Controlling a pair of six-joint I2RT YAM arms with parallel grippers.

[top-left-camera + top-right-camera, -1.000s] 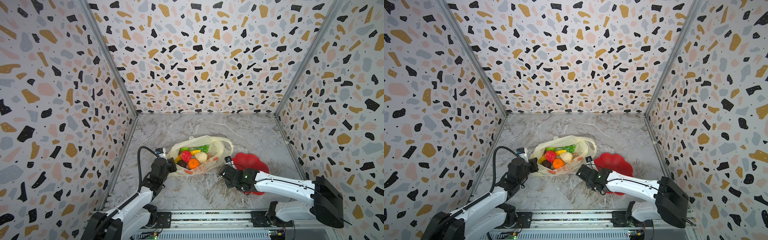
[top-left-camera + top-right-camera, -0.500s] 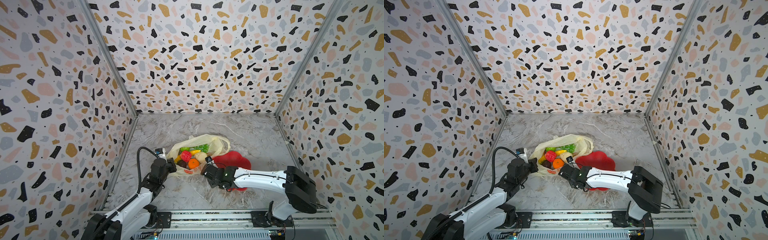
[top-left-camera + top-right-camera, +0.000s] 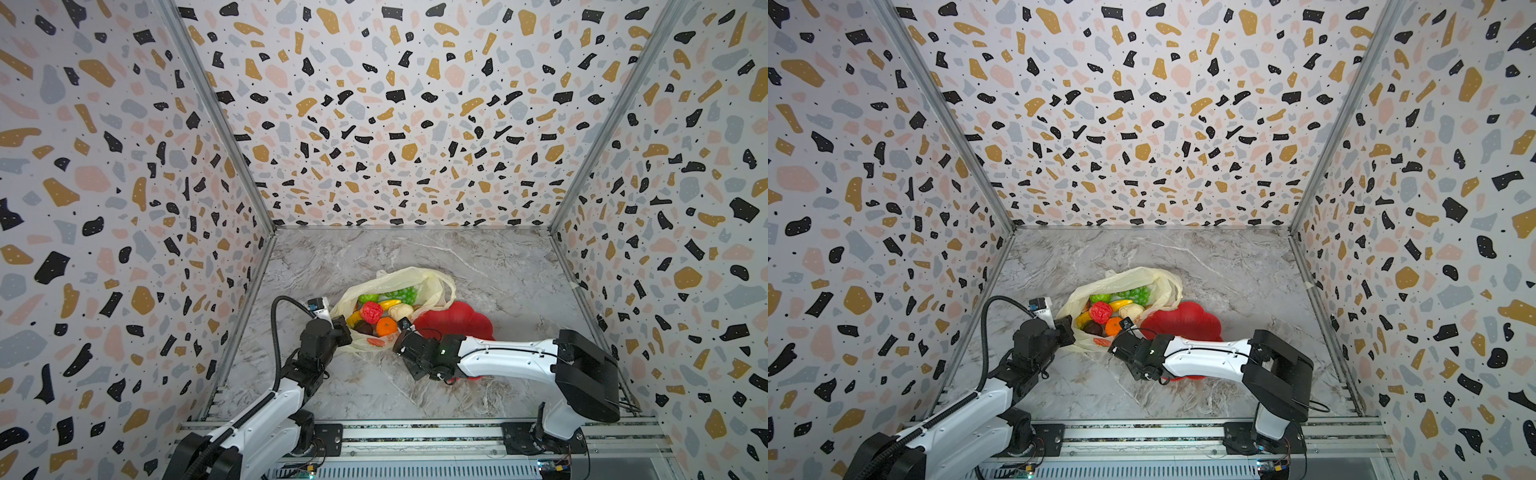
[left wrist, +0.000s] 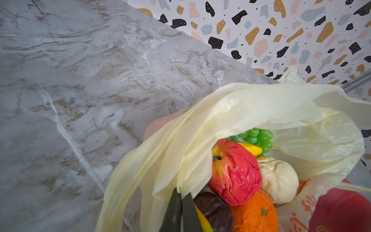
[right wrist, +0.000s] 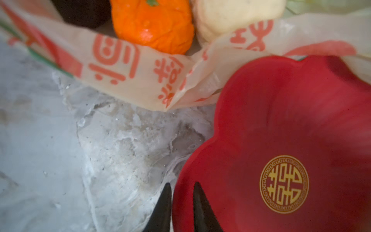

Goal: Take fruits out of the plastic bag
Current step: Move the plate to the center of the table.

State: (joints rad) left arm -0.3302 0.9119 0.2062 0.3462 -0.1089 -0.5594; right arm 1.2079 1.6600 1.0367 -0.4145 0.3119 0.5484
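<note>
Toy fruits [image 3: 380, 316]: lie heaped inside the thin, crinkly, pale yellow plastic bag [image 3: 432, 286], visible through its open mouth in both top views. Include a red apple [image 3: 371, 311] in the middle, an orange [image 3: 386, 327] just in front of it, a yellow banana [image 3: 390, 303] and a beige pear-like piece [image 3: 402, 311] beside it, a green grape bunch [image 3: 402, 294] and a green citrus [image 3: 368, 298] behind, and a dark purple piece [image 3: 364, 328] at the near edge.

Bag: sits slumped on the grey marble-patterned tabletop [image 3: 415, 257], near the middle, and touches the red flower-shaped plate [image 3: 457, 320] on its right, with a fold lapping over the plate's rim.

Left gripper [image 4: 181, 192]: reaches the bag's near-left rim, jaws together, pinching the yellow film.

Right gripper [image 5: 181, 202]: hangs low at the plate's left edge, jaws slightly apart, one on either side of the rim; cannot tell whether pressing on it.

Around all this: stands a booth of terrazzo-patterned walls [image 3: 395, 124].
</note>
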